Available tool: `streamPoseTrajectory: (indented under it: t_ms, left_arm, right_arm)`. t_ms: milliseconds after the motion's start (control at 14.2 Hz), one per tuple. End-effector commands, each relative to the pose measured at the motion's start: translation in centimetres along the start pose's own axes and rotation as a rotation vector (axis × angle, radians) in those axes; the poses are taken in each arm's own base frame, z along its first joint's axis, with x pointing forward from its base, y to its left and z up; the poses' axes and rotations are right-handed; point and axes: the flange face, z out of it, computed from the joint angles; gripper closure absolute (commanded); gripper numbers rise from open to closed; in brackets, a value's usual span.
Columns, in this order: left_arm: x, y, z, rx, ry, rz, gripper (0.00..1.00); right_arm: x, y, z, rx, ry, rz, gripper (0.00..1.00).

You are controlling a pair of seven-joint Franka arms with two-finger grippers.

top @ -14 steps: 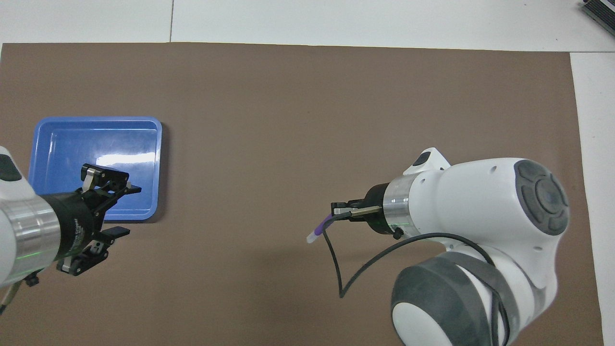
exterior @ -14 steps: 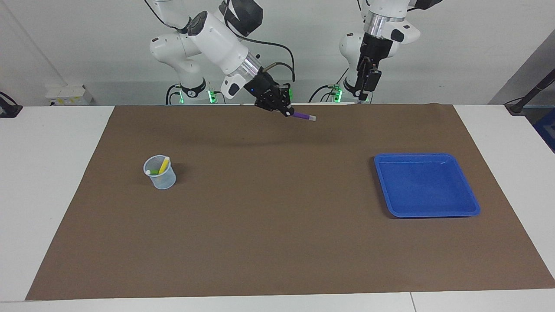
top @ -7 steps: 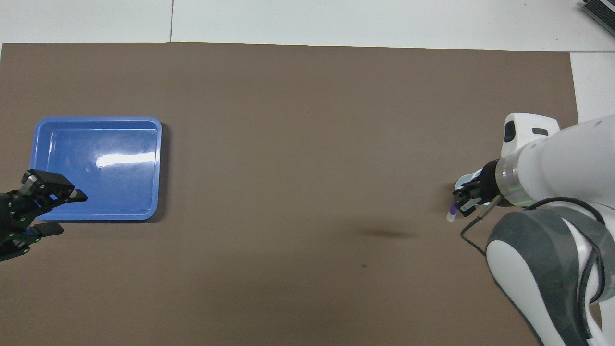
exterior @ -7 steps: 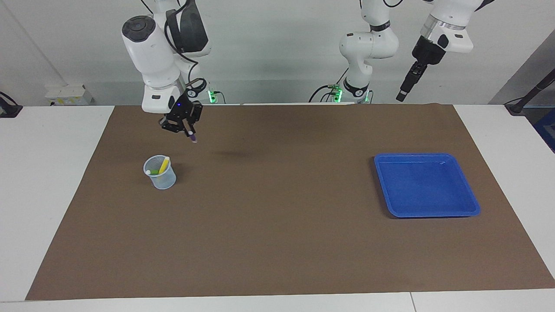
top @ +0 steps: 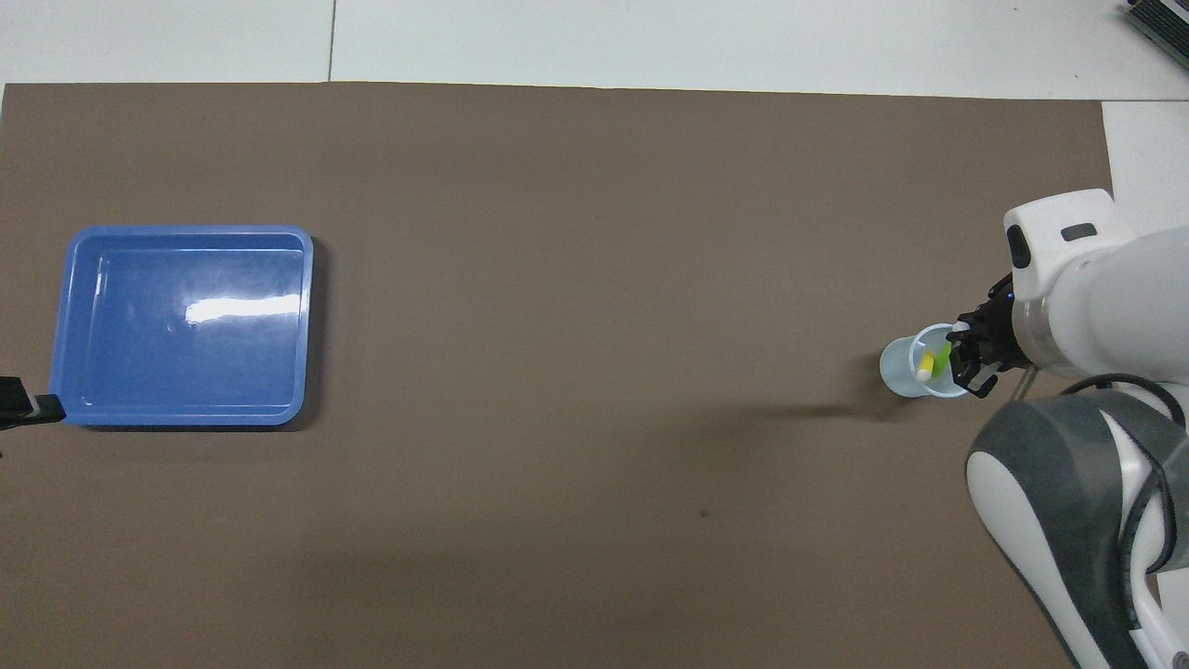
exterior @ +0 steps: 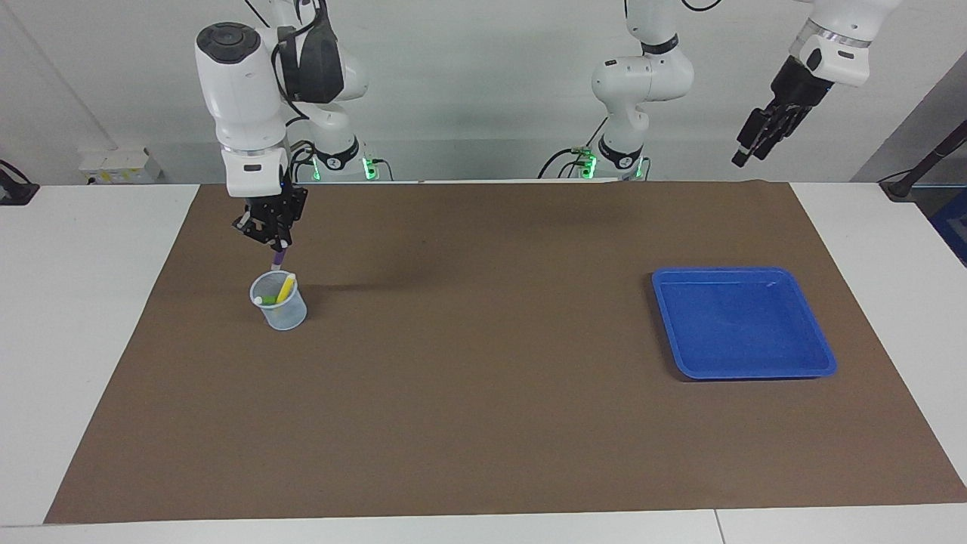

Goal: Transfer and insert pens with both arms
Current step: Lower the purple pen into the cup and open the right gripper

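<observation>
My right gripper (exterior: 277,243) hangs just over the clear plastic cup (exterior: 291,317), shut on the purple pen (exterior: 278,258). That pen points straight down, its tip at the cup's rim. A yellow pen (exterior: 285,288) and a green pen (exterior: 268,300) stand inside the cup. In the overhead view the right gripper (top: 964,358) covers part of the cup (top: 895,369), with the yellow pen (top: 926,365) and green pen (top: 942,355) showing beside it; the purple pen is hidden there. My left gripper (exterior: 744,153) is raised high over the left arm's end of the table, open and empty.
A blue tray (exterior: 744,270) lies on the brown mat toward the left arm's end, with nothing in it. In the overhead view only a tip of the left gripper (top: 28,407) shows beside the tray (top: 186,229). White table borders the mat.
The right arm swung the purple pen from mid-table to over the cup and turned it from level to pointing down. The left arm drew outward, away from the tray.
</observation>
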Motion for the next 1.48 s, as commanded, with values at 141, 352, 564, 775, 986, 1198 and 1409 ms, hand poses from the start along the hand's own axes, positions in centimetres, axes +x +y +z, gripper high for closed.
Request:
streamPoseTrajectory:
  t_ms: [141, 352, 564, 775, 986, 1198, 1409]
  left_arm:
    - [-0.2, -1.4, -0.3, 0.089, 0.008, 0.167, 0.32]
    - [0.0, -1.3, -0.3, 0.12, 0.018, 0.194, 0.16]
    - [0.3, -1.1, -0.5, 0.136, 0.025, 0.204, 0.0]
    - [0.4, -0.9, -0.5, 0.138, 0.027, 0.205, 0.0]
    - [0.4, -0.6, -0.7, 0.138, 0.033, 0.204, 0.0]
    - [1.0, -0.4, -0.9, 0.173, 0.041, 0.214, 0.0]
    - [1.5, 0.7, -0.5, 0.177, 0.024, 0.229, 0.0]
  right_arm:
    - [-1.6, 0.0, 3.9, -0.004, -0.002, -0.022, 1.0]
    - [-2.2, -1.1, 5.4, 0.031, -0.023, 0.029, 1.0]
    - [-2.2, -0.8, 4.8, 0.031, -0.025, 0.028, 0.0]
    - [-1.8, 0.0, 1.8, 0.064, 0.01, 0.065, 0.0]
    - [-1.9, 0.6, -2.3, 0.14, 0.023, 0.171, 0.0]
    - [-2.2, -0.2, -4.7, 0.2, -0.043, 0.328, 0.0]
    - [-1.9, 0.2, -6.5, 0.235, -0.051, 0.439, 0.0]
